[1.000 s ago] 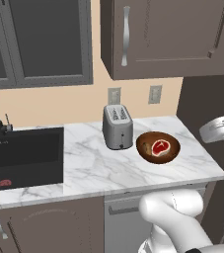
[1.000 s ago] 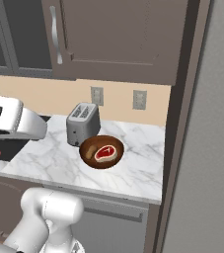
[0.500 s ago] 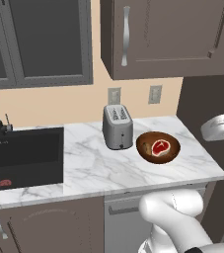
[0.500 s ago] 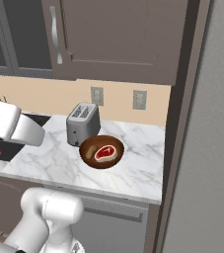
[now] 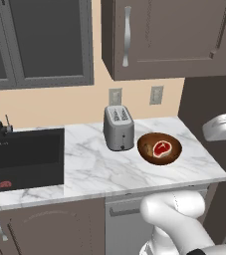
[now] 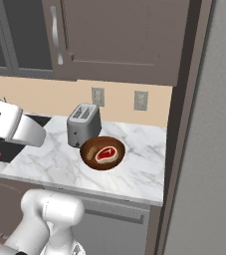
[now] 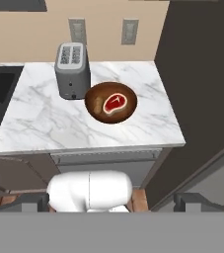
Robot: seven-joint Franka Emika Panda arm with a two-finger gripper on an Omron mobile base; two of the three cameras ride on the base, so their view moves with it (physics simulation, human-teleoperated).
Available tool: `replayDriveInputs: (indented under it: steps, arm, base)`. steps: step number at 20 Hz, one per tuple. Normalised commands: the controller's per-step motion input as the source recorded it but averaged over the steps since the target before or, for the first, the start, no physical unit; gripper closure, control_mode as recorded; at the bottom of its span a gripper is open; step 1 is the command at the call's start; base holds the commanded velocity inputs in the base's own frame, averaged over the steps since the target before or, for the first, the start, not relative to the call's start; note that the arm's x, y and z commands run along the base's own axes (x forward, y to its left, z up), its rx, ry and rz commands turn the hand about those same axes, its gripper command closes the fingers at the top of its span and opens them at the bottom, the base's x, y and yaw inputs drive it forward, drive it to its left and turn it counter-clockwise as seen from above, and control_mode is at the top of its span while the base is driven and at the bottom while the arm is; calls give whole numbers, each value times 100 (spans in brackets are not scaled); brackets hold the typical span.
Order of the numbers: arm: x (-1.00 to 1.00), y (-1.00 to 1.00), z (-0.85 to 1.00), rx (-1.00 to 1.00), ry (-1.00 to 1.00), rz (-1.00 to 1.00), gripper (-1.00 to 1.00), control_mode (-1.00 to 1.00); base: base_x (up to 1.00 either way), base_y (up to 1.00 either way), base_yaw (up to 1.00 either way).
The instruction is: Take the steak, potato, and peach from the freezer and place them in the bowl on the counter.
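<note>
The steak lies flat in the dark wooden bowl, which stands on the white marble counter just right of the toaster. The base views show the same steak in the bowl. A tan streak sits left of the steak inside the bowl; I cannot tell whether it is the potato. The peach is out of view. The freezer's grey door fills the right side. My gripper hangs high above and in front of the counter, open, with nothing between its fingers.
A silver toaster stands behind and left of the bowl. A black sink with a small red item lies at the left. Dark wall cabinets hang overhead. A white arm link crosses the left side.
The white arm link has sunk lower in the right base view. The steak, bowl and toaster have not moved.
</note>
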Motion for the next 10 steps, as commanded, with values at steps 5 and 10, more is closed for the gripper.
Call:
replayDriveInputs:
  steps: [5, 10]
  arm:
    - [0, 0, -2, 0, 0, 0, -100, -100]
    - [0, 0, -4, 0, 0, 0, -100, 100]
  base:
    - [0, 0, 0]
    - [-17, 0, 0]
